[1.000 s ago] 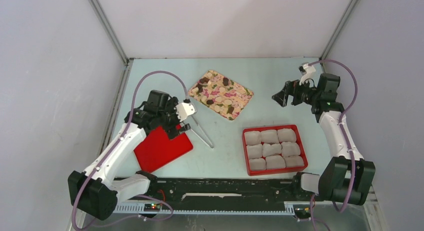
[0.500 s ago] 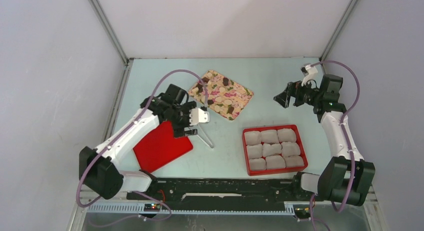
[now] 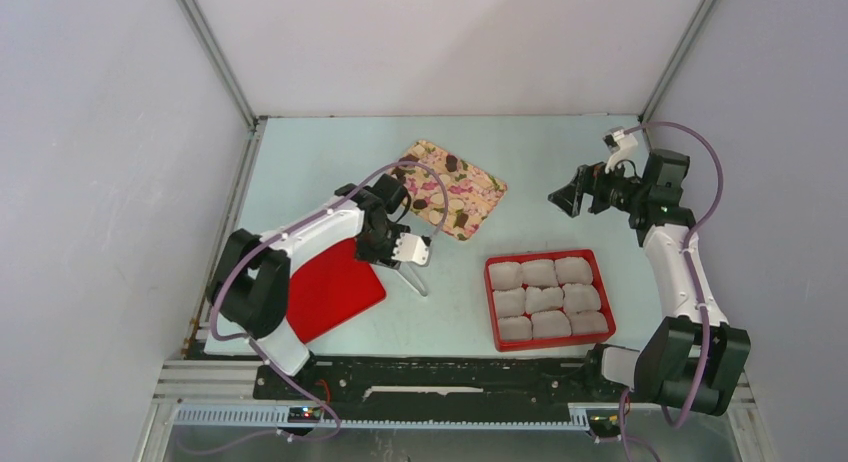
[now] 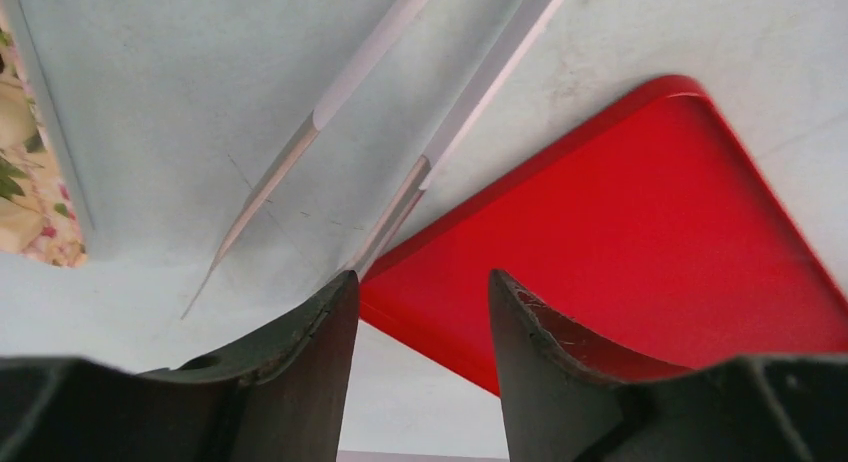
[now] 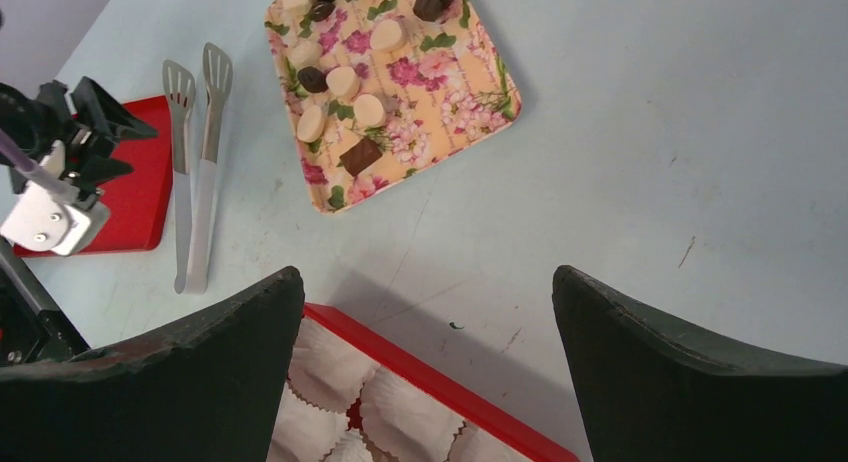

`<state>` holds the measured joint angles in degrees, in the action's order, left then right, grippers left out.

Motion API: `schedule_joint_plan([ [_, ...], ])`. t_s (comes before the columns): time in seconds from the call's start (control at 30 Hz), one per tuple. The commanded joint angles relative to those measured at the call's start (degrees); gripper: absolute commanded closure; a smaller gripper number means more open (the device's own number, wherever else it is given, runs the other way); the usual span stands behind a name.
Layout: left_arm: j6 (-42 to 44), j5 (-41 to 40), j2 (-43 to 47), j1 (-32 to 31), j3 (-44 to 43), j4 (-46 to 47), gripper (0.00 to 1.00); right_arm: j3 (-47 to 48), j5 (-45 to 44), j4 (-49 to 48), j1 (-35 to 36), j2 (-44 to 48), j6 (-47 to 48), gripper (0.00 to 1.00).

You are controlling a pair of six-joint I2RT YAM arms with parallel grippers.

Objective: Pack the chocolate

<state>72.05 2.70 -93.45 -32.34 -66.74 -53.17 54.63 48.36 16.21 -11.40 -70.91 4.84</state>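
The chocolate lies on a floral tray [image 3: 478,194]: dark lumps [image 3: 452,163] and pale round ones. In the right wrist view I see a dark piece [image 5: 358,156] and a pale one [image 5: 343,80]. A red box [image 3: 495,262] holds several white paper cups [image 3: 540,300]. Metal tongs [image 3: 412,279] lie on the table left of the box; they also show in the left wrist view [image 4: 330,110]. My left gripper [image 3: 376,252] is open and empty, low over the tongs' far end beside a red lid [image 3: 325,294]. My right gripper [image 3: 563,197] is open and empty, high above the table right of the tray.
The red lid [image 4: 650,232] lies flat at the front left, its corner close to the tongs. The enclosure's grey walls stand on three sides. The red box's far rim [image 5: 430,374] sits just under the right gripper's view.
My left arm has come down over the tongs, with its wrist turned. The right arm has barely moved.
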Motion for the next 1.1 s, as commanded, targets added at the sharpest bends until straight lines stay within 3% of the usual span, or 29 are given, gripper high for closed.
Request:
schedule_joint_plan([
  [0.0,6.5,-2.32,-0.81,0.21,-0.53,5.39,0.44,0.21,2.22,0.36,-0.68,1.26,1.4,0.04],
  [0.33,10.42,-2.35,-4.21,1.49,0.68,7.54,0.51,0.21,3.88,0.79,-1.6,0.51,1.32,0.05],
  [0.67,18.97,6.01,-3.6,6.71,3.27,7.77,0.53,0.21,4.26,0.98,-2.26,0.13,1.23,0.05],
  [1.07,19.98,6.58,-6.65,8.43,5.24,13.32,0.6,0.21,5.17,1.03,-3.01,-1.04,0.87,0.05],
])
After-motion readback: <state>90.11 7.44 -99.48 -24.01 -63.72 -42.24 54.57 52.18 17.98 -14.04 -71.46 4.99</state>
